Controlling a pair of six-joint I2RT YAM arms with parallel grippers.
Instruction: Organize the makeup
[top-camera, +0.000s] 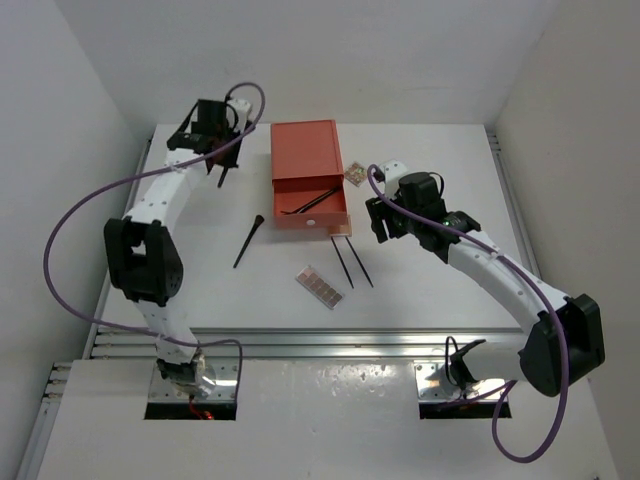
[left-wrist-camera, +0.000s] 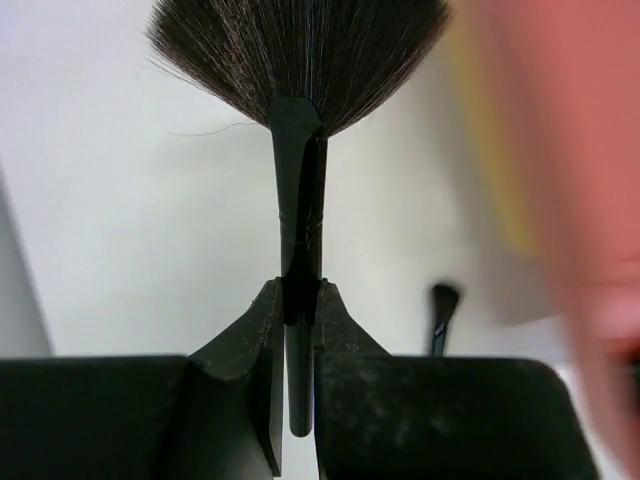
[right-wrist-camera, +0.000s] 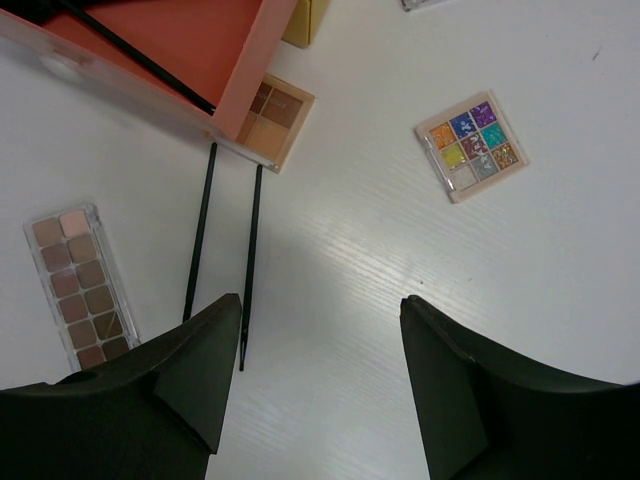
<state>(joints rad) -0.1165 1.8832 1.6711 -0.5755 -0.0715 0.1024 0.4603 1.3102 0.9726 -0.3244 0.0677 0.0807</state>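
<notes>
Left wrist: fingers (left-wrist-camera: 245, 335) pinch fan brush (left-wrist-camera: 298, 190), drawer box (left-wrist-camera: 585, 150) beside.

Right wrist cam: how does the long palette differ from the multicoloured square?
The long palette is a rectangle with two columns of pans; the square palette is a three-by-three grid. The long one holds browns and pinks; the square one holds bright mixed colours. The long one lies beside the pencils; the square one lies alone. Both lie flat, pans up.

No legible txt, labels or nos. anywhere in views.
</notes>
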